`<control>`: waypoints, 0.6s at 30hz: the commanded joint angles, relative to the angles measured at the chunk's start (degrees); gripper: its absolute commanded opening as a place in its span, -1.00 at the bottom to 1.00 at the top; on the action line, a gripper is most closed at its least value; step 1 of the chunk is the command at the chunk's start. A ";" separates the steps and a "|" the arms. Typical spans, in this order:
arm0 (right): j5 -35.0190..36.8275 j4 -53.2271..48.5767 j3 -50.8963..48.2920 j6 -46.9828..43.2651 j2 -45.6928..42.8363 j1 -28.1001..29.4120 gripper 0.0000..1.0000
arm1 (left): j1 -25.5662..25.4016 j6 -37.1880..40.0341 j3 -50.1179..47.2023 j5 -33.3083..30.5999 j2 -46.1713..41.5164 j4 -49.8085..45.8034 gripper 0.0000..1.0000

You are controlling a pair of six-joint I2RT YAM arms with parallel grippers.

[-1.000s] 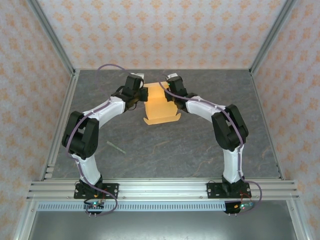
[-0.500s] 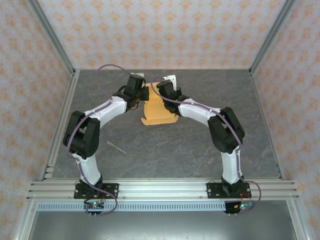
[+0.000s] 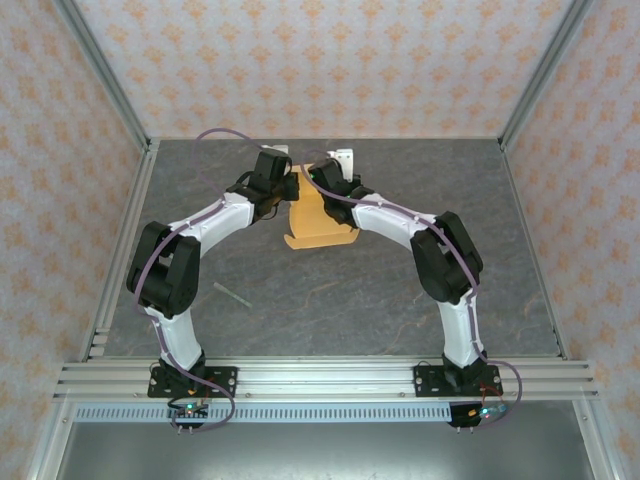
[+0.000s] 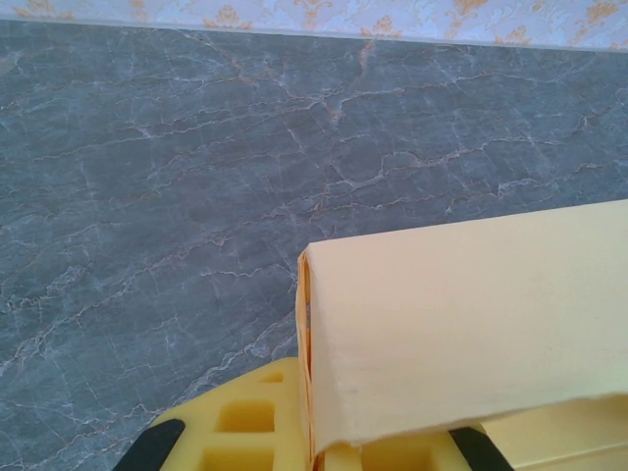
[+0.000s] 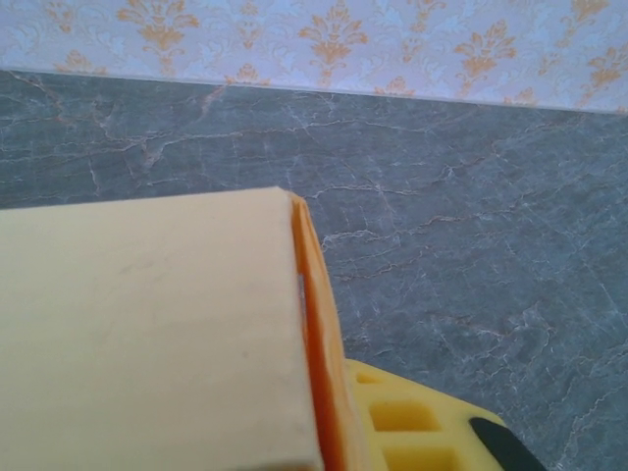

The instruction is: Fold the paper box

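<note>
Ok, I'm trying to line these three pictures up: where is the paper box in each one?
Top external: the paper box sits centre, toward the far side of the table.
Left wrist: paper box at lower right, very close.
Right wrist: paper box at lower left.
Shared landmark: the grey marbled table under it.

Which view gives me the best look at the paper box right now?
Top external: the paper box shows its overall outline there, though its far end is covered. Each wrist view gives a close-up of one folded edge, not the whole.
</note>
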 commanded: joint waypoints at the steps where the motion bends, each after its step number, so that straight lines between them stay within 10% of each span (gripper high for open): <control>1: -2.02 -0.11 -0.73 -1.93 -2.29 -1.44 -0.58 | 1.11 0.01 1.36 -3.31 0.49 -2.13 -1.00; 18: -21.69 2.06 -4.58 -1.01 -3.91 -3.88 0.06 | 1.20 0.32 2.89 -2.85 0.89 -3.74 -1.00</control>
